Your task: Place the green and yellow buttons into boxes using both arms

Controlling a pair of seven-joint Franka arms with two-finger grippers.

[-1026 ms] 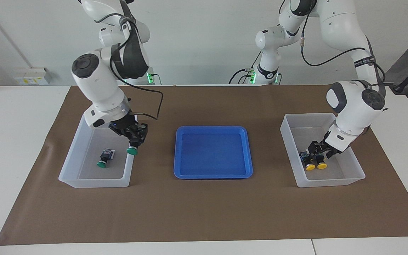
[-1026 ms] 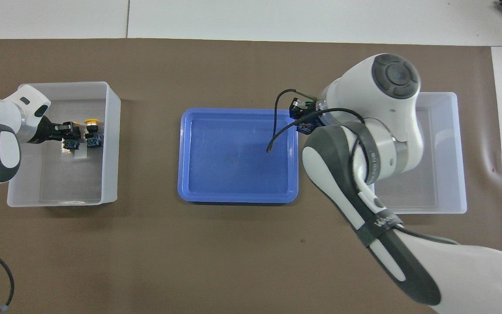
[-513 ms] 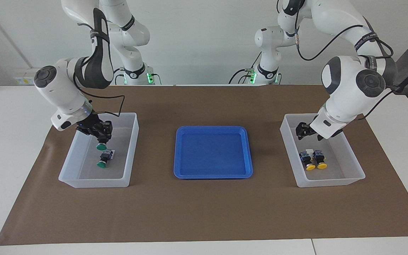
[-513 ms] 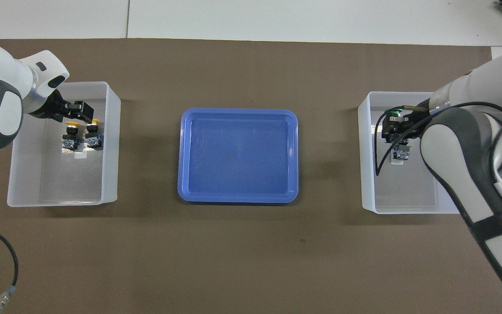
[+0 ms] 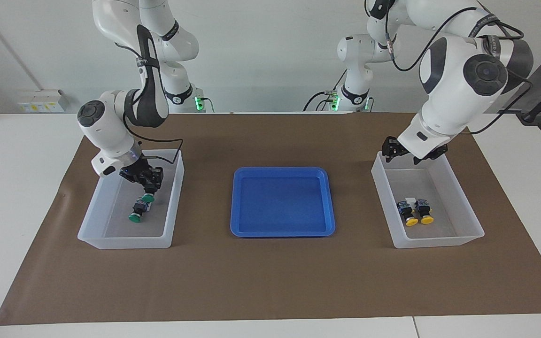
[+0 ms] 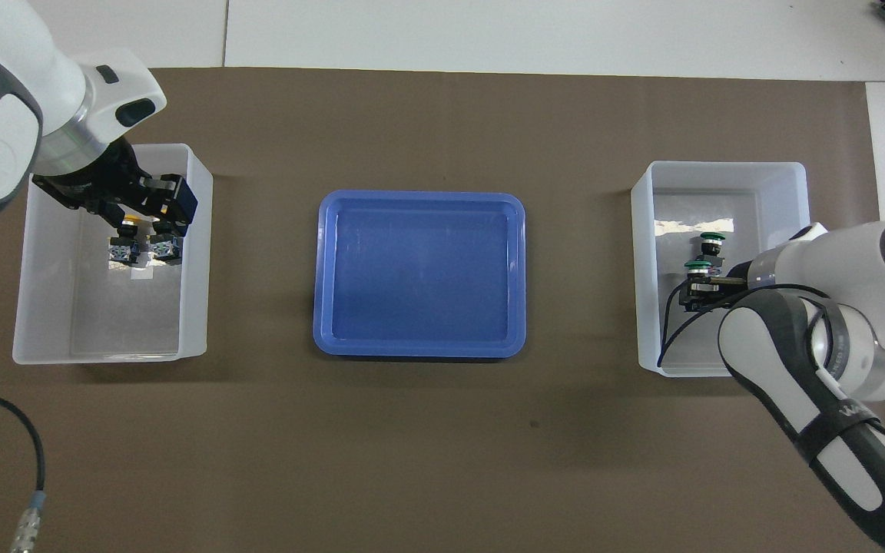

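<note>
My right gripper (image 5: 150,184) is shut on a green button (image 5: 147,198) and holds it low inside the translucent box (image 5: 111,241) at the right arm's end. That button sits close beside the second green button (image 5: 135,217), which lies on the box floor. Both green caps show in the overhead view (image 6: 697,266) (image 6: 711,238), with the right gripper (image 6: 700,290) at the nearer one. My left gripper (image 5: 395,152) is open and empty, raised over the other box (image 5: 439,241). Two yellow buttons (image 5: 416,218) lie side by side in that box, partly covered in the overhead view (image 6: 143,250) by the left gripper (image 6: 152,207).
A shallow blue tray (image 5: 282,170) lies between the two boxes on the brown mat (image 5: 270,281). It shows with nothing in it in the overhead view (image 6: 419,198). The left arm's own black cable (image 6: 28,461) hangs above the mat's edge.
The right gripper carried the green button from the tray side into its box and lowered it beside the other. The left gripper stayed open and rose.
</note>
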